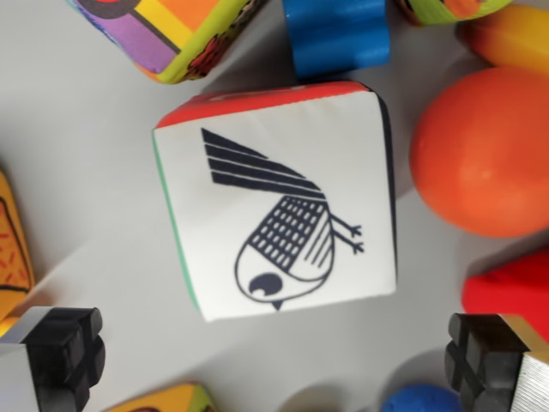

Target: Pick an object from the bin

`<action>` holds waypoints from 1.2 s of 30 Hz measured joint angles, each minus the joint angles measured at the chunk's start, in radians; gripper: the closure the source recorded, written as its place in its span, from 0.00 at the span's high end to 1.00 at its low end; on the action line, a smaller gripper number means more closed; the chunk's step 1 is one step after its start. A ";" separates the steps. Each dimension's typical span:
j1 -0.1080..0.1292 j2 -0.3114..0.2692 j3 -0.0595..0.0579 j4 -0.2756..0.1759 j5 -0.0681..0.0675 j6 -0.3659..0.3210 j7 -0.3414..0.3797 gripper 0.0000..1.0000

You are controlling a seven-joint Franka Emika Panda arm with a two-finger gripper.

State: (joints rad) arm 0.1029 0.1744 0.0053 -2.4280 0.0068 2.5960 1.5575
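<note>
Right at the bottom of the frame we see our hand with its two dark finger pads spread wide, one in the lower left corner and the other in the lower right, holding nothing between them.

Just above that gap, in the middle of the frame, sits the soft fabric cube with a black bird drawn on its white top face. It rests on the pale grey floor of the bin. This is the thing we judge most likely to be picked, since it lies straight ahead of the open fingers and roughly centred between them. As a cube it has no real long axis; what matters is that it is turned slightly, its edges tilted a little off the line joining our fingers. The bird's head points toward the bottom of the frame and its striped wing toward the upper left. A red side shows along the top edge and a green one along the left.

Around it, apart from the cube, we see a blue ball at the lower edge, a red piece at the right, an orange ball at the upper right, a yellow-orange toy at the left edge, then a blue block and a multicoloured fabric cube along the top.

We judge the fingers span the cube, if narrowly.
</note>
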 joint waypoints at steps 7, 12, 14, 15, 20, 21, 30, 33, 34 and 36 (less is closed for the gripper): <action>0.001 0.060 0.000 -0.001 0.000 0.060 0.000 1.00; 0.001 0.101 -0.001 0.000 0.000 0.100 0.000 1.00; 0.002 0.117 -0.001 0.001 0.000 0.114 0.000 1.00; 0.002 0.120 -0.001 0.001 0.000 0.118 0.000 1.00; 0.002 0.149 -0.002 0.004 0.000 0.144 0.000 1.00; 0.002 0.153 -0.002 0.005 0.000 0.149 0.000 1.00; 0.002 0.175 -0.002 0.009 0.000 0.170 0.000 1.00; 0.002 0.177 -0.002 0.009 0.000 0.171 0.000 0.00; 0.002 0.177 -0.003 0.009 0.000 0.171 0.000 0.00; 0.002 0.177 -0.003 0.009 0.000 0.171 0.000 0.00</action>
State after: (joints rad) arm 0.1050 0.3511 0.0028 -2.4188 0.0068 2.7668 1.5575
